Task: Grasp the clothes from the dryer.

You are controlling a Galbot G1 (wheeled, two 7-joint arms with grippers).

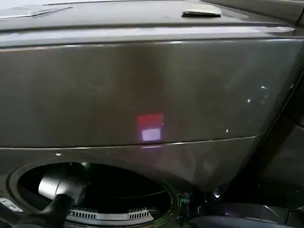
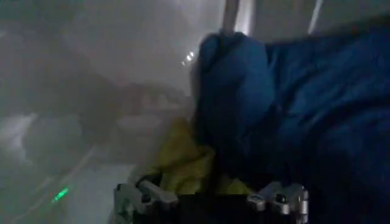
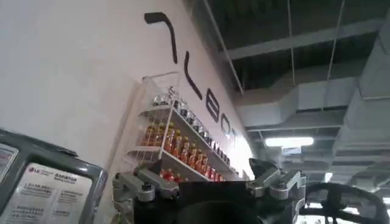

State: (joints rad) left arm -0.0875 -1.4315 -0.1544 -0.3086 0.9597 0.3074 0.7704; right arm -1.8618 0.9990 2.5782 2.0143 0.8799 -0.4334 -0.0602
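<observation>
Navy and yellow-green clothes [image 2: 256, 122] sit before the left end effector [image 2: 210, 198], fingers apart, reaching into the dryer [image 1: 142, 95] to grab them.

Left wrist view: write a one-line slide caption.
Left gripper open inside the dryer drum, facing a dark navy fabric garment and a yellow-green fabric garment.

The grey-bronze dryer [image 1: 142, 90] holds the clothes in its drum: a yellow-green garment [image 2: 183, 164] lies on the drum floor, touching a dark navy one [image 2: 292, 109] bunched beside and over it.
</observation>
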